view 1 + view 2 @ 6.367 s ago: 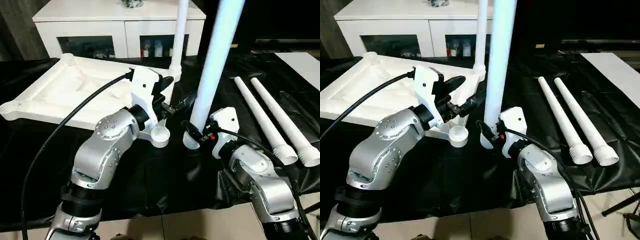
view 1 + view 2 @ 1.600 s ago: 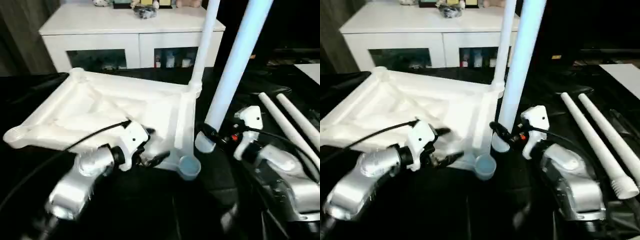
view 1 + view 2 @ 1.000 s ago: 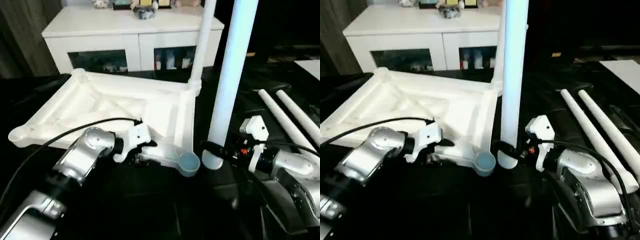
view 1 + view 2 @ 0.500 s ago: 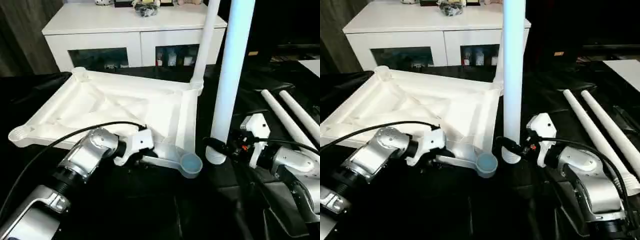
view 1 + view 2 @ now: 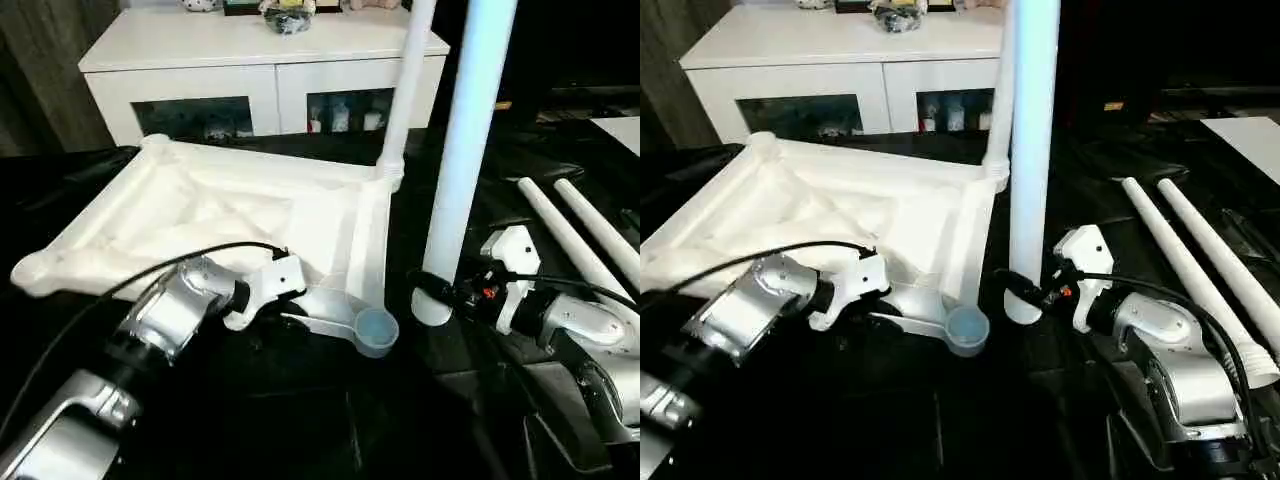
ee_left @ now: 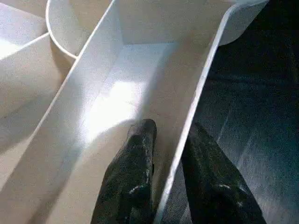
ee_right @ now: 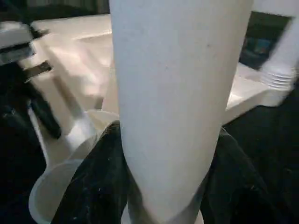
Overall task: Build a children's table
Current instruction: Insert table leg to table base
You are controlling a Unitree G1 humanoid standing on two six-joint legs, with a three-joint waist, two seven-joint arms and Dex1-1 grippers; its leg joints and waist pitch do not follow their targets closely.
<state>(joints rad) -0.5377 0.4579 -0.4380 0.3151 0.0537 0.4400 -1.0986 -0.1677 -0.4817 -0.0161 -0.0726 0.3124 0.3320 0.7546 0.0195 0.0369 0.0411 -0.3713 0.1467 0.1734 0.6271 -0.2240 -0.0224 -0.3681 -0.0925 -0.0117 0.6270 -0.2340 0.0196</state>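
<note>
Nearest, the two silver jointed forearms reach over a black, slightly glossy sheet [image 5: 330, 420] that covers the work surface. The left gripper [image 6: 166, 154] has its two matte black fingers [image 6: 135, 177] narrowed to a slim gap, pinching the thin outer rim wall of the white plastic square tabletop [image 5: 220, 215], one finger inside the smooth channel, the other outside. That tabletop lies upside down, its ribbed underside up, and the grip sits just beside the near round corner socket [image 5: 376, 330], an open cup shape.

To the right, the right gripper [image 7: 159, 158] clasps a long white tapered round leg [image 5: 462, 150] near its ridged lower end, the black fingers [image 7: 93, 186] spread partway round the smooth tube. This leg is held nearly upright just above the sheet, close beside the near corner socket but not in it.

Further right, two more white tapered legs [image 5: 1185, 265] lie side by side on the sheet.

At the tabletop's far right corner a fourth white leg [image 5: 400, 90] stands upright in its socket.

Beyond stands a white cabinet [image 5: 250, 60] with glass-fronted compartments.
</note>
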